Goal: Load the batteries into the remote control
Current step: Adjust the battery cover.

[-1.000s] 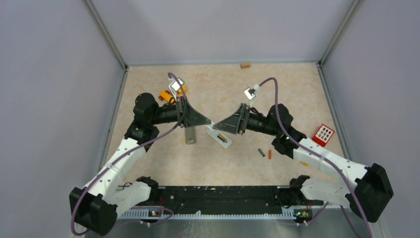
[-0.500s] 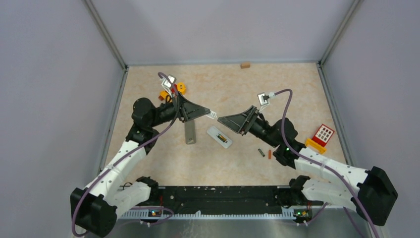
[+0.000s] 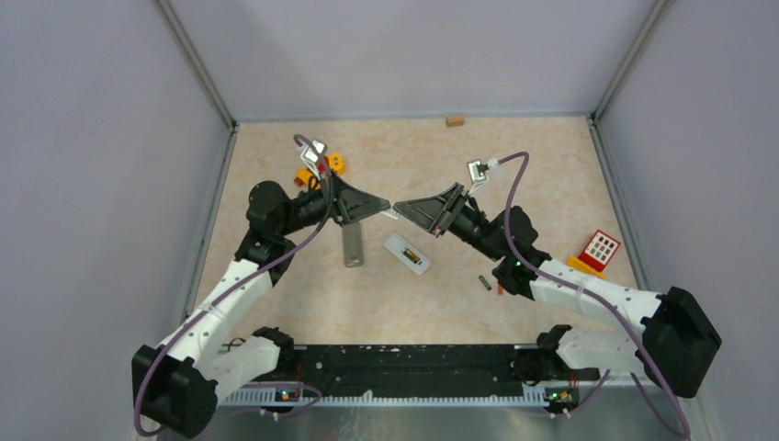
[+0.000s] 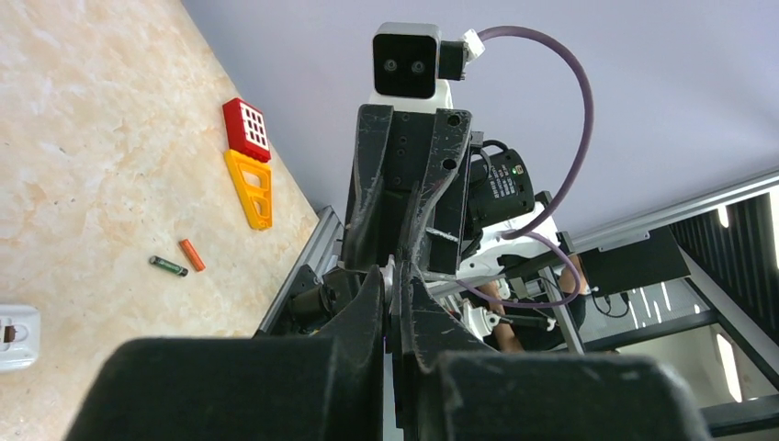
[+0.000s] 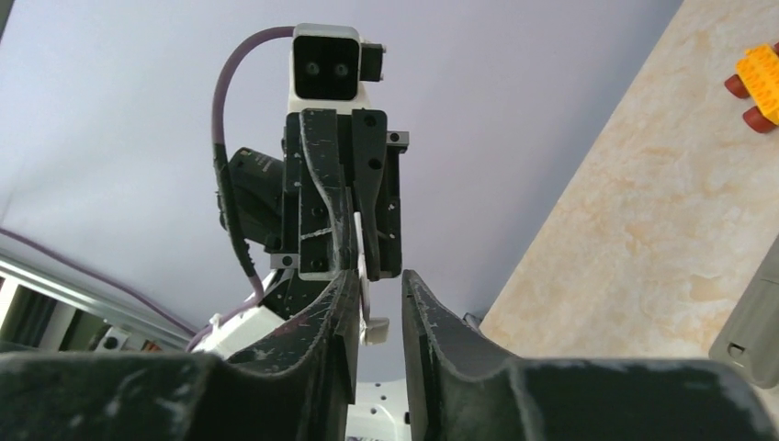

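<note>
The white remote (image 3: 407, 254) lies open on the table with one orange battery in its bay; it also shows in the left wrist view (image 4: 14, 335). My left gripper (image 3: 385, 209) is raised above it, shut on a thin white battery cover (image 3: 392, 212), seen in the left wrist view (image 4: 392, 280). My right gripper (image 3: 402, 214) is closing, tip to tip with the left, its jaws either side of the cover (image 5: 366, 276). A dark green battery (image 3: 483, 283) and an orange battery (image 3: 499, 288) lie by the right arm, also in the left wrist view (image 4: 168, 266) (image 4: 192, 254).
A grey remote (image 3: 353, 246) lies left of the white one. Orange toy blocks (image 3: 317, 170) sit behind the left arm. A red block (image 3: 601, 246) on a yellow piece (image 3: 581, 265) lies at the right. A small brown block (image 3: 454, 120) is by the back wall.
Both grippers have left the remote on the table. The left shifted a little with the white cover. The right moved toward the back wall until its closing jaws reached the cover.
</note>
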